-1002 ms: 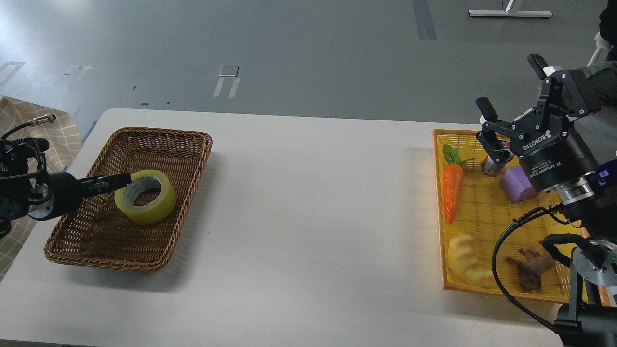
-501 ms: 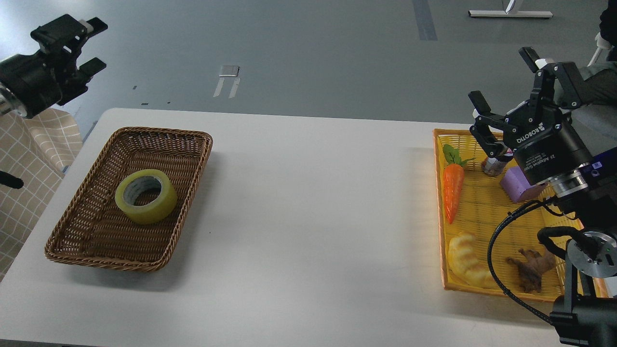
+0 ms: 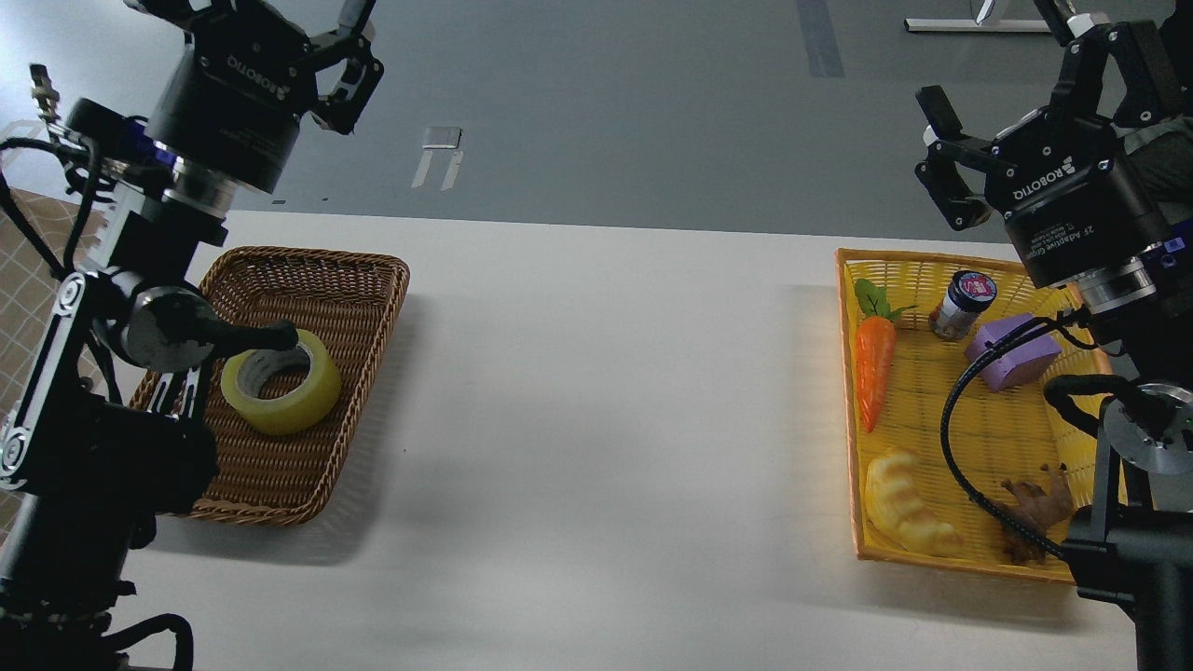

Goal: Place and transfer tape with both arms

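The tape [image 3: 300,408], a yellow roll with a white core, lies flat in the brown wicker basket [image 3: 373,272] at the table's left. My left arm stands over the basket's left side, and a black rod of it crosses the roll's left edge. My left gripper [image 3: 280,20] is high above the basket at the top edge of the view, open and empty, with its fingertips partly cut off. My right gripper [image 3: 1011,70] is open and empty, raised above the far end of the yellow tray [image 3: 846,401].
The yellow tray at the right holds a toy carrot [image 3: 874,365], a small jar [image 3: 960,303], a purple block [image 3: 1011,349], a yellowish bread toy [image 3: 904,503] and a brown toy [image 3: 1035,508]. White table surface lies between basket and tray.
My left arm has swung up and in over the basket, its gripper rising to the top of the view. My right gripper has lifted away from the tray, uncovering the jar. The tape has not moved.
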{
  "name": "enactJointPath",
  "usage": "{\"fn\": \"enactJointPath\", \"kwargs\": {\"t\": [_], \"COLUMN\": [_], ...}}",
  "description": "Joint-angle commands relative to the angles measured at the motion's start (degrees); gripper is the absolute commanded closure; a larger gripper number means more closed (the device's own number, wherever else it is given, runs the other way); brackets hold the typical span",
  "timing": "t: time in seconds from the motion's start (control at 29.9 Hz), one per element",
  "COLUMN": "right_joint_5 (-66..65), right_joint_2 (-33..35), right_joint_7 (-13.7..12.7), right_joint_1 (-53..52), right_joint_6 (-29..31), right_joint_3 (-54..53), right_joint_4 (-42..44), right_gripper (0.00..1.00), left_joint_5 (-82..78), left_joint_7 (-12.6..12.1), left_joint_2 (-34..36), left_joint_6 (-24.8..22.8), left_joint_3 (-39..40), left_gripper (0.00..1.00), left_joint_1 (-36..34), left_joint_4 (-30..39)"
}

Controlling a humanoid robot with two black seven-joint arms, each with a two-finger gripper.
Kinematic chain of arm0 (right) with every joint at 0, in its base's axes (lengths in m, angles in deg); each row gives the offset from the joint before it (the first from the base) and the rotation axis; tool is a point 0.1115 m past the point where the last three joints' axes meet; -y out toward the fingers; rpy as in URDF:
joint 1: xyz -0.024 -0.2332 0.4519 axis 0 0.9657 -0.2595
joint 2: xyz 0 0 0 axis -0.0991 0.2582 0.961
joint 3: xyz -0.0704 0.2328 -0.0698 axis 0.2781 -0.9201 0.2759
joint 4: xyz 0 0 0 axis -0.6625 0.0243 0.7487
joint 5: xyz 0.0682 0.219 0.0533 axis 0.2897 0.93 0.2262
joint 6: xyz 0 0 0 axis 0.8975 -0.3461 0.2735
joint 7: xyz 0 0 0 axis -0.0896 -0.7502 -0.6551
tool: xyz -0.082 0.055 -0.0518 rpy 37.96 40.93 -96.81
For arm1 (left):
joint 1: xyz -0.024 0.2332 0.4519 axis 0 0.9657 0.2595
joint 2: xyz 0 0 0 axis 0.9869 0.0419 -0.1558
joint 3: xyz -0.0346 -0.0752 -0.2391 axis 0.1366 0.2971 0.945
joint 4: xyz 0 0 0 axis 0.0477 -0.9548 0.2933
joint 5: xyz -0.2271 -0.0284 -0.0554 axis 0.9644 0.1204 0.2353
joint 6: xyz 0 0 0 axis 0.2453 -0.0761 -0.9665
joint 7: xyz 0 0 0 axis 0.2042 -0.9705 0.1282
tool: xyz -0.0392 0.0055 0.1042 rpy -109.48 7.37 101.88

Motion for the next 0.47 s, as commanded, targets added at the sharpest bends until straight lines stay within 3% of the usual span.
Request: {"fn": "enactJointPath", "kwargs": {"t": [0.0, 0.43], "right_joint_5": [-0.1, 0.3], "right_joint_2": [0.0, 0.0], "right_joint_7": [0.0, 0.0], "right_joint_1": [-0.8, -2.4], "right_joint_6": [0.0, 0.0], "right_joint_3": [-0.2, -0.9], "right_joint_4": [0.1, 0.3], "right_gripper": [0.0, 0.0], "left_joint_5": [-1.2, -8.4], "left_joint_7": [-0.1, -0.1], "left_joint_2": [-7.2, -9.3], "left_joint_6": [0.0, 3.1], "left_joint_3": [-0.6, -5.7], "left_gripper": [0.02, 0.02], "left_joint_1": [4.1, 6.3], "left_joint_4": [1.2, 0.9]}}
